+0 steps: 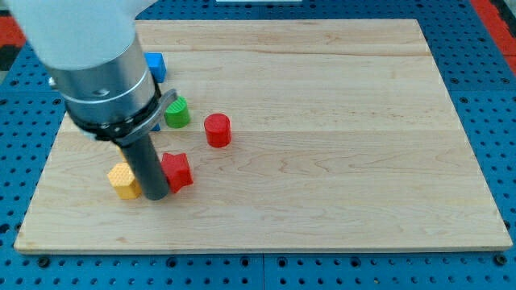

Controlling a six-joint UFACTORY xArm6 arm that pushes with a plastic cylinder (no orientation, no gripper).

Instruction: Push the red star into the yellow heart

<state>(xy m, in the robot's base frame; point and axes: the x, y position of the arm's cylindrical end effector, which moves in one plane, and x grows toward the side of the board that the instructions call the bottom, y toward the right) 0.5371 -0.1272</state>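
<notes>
The red star [177, 171] is a small, chunky block with blunt points, lying toward the view's lower left of the wooden board [322, 121], with my tip [155, 196] touching its left side and standing between it and the yellow heart [123, 180], which sits just beyond the rod. From the star, the red cylinder [217, 130] is up and to the right, the green block [176, 112] above, and the blue block [155, 64] higher still. Bare board stretches to the star's right, the bottom edge lies near, and the rod carries no pincer.
</notes>
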